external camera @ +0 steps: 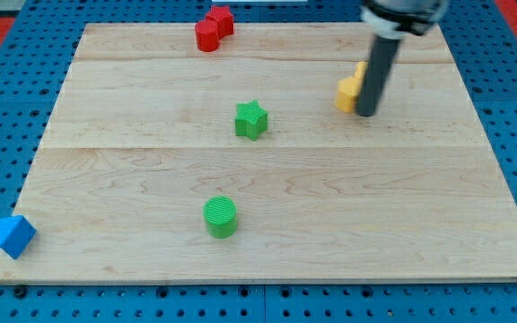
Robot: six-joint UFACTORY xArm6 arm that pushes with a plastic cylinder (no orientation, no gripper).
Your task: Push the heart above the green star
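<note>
Yellow heart [349, 88], part hidden, touches my tip [366, 113] on its left. You'll see the green star [251, 119] near the middle of the desk [133, 161]. No pincer shows.

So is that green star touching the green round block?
No, the green star sits near the board's middle, while the green cylinder stands apart from it toward the view's bottom, with bare wood between them.

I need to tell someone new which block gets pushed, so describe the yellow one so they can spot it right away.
Start from the wooden board and go to its upper right part, where the dark rod comes down. My tip sits right against the yellow block, on its right side in the view. It is one of the board's two yellow pieces, partly hidden by the rod, well to the right of the green star.
</note>
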